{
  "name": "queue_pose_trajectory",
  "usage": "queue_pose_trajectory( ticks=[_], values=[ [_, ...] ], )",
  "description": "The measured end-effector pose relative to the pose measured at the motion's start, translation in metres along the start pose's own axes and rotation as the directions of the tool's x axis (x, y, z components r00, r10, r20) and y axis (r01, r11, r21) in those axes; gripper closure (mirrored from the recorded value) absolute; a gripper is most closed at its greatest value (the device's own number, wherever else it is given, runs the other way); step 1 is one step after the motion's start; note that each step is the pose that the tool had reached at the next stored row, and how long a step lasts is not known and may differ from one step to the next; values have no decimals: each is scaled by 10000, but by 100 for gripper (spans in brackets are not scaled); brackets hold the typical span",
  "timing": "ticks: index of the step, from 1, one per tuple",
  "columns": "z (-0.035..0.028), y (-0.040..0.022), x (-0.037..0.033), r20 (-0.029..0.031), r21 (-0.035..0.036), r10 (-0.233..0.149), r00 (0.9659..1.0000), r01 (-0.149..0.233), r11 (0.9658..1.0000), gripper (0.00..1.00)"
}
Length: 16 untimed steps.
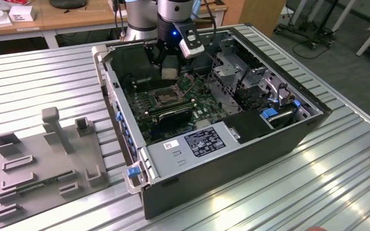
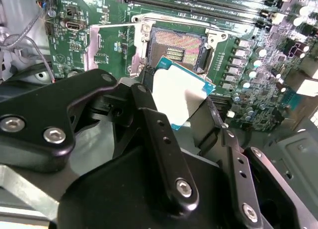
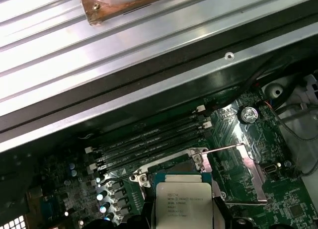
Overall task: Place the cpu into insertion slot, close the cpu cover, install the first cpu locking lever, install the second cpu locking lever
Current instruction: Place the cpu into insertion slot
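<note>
Gripping the cpu (image 2: 185,89) with gripper (image 2: 175,101) clenched, poised just above the insertion slot (image 2: 176,44), beside the swung-open cpu cover (image 2: 91,49).

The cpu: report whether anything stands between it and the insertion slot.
Nothing visible does. The small flat grey-faced square cpu, clamped in the black gripper, hangs by the dark-centred, silver-rimmed insertion slot. The thin silvery cpu cover is swung open to one side.
</note>
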State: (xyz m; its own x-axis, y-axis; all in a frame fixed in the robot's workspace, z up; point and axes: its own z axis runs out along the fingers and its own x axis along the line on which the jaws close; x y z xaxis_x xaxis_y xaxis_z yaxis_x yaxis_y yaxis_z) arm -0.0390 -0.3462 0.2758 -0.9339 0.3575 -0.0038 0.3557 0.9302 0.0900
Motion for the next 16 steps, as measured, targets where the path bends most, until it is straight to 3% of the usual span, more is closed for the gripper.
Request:
queue_pose_trajectory(
  ticks=[16],
  values=[
    [8, -1, 0, 22, 1, 236, 9997, -236, 9997, 46]
  ],
)
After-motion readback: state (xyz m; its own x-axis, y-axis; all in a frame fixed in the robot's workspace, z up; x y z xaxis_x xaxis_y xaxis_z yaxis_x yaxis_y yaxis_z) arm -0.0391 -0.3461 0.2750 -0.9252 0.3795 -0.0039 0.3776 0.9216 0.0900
